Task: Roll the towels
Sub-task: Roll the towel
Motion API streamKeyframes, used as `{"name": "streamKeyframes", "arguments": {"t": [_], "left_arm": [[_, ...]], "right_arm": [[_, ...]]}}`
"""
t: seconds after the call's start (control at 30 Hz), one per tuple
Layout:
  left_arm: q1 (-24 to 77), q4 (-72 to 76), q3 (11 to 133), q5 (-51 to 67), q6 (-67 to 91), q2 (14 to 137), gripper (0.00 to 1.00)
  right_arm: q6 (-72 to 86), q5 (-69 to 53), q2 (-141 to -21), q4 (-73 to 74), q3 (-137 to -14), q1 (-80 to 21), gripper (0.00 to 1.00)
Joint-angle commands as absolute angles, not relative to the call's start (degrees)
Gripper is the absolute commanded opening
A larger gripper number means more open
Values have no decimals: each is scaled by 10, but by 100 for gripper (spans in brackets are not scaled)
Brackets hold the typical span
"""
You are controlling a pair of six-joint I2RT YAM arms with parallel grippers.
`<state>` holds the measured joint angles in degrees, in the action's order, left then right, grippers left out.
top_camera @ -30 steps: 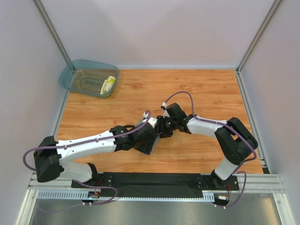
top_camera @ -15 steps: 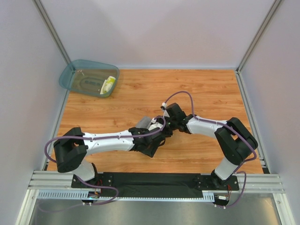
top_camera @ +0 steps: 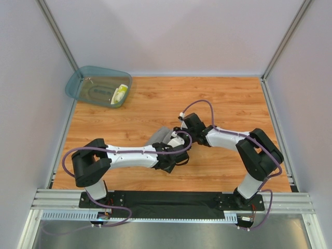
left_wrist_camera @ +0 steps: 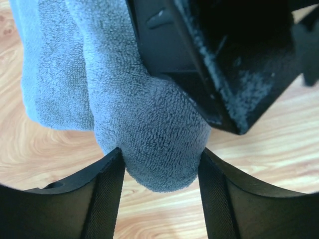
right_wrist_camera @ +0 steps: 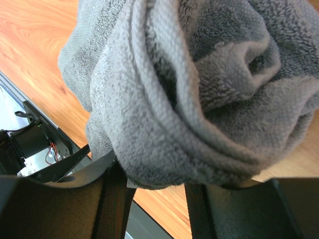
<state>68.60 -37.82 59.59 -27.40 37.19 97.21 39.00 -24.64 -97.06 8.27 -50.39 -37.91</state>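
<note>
The grey towel is bunched into a thick roll at the middle of the table, between both grippers. In the left wrist view the grey towel bulges down between the two fingers, and my left gripper is closing on it. In the right wrist view the rolled end of the grey towel shows its spiral layers, and my right gripper is part open around its lower edge. In the top view my left gripper and right gripper meet nose to nose. The yellow-and-white cloth lies in the tub.
A translucent teal plastic tub stands at the table's far left corner. White walls close the left, back and right sides. A black base rail runs along the near edge. The right gripper's black body hangs just above the towel.
My left arm has drawn its elbow back towards its base and its wrist has shifted slightly near and right. More of the grey towel shows left of the grippers. The right arm has barely moved.
</note>
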Motion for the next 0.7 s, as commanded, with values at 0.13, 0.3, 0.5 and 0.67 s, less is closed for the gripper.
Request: {"name": "streamKeyframes", "arguments": {"t": [0.13, 0.3, 0.5, 0.67], "left_arm": [[683, -345, 572, -282, 353, 1024, 32], [682, -352, 563, -256, 346, 1003, 26], [682, -389, 562, -186, 353, 954, 20], [682, -424, 570, -149, 380, 913, 19]], "right_arm": [[360, -273, -998, 115, -516, -399, 45], [344, -263, -998, 149, -534, -399, 51], [307, -247, -993, 233, -594, -374, 62], [275, -218, -998, 296, -630, -364, 67]]}}
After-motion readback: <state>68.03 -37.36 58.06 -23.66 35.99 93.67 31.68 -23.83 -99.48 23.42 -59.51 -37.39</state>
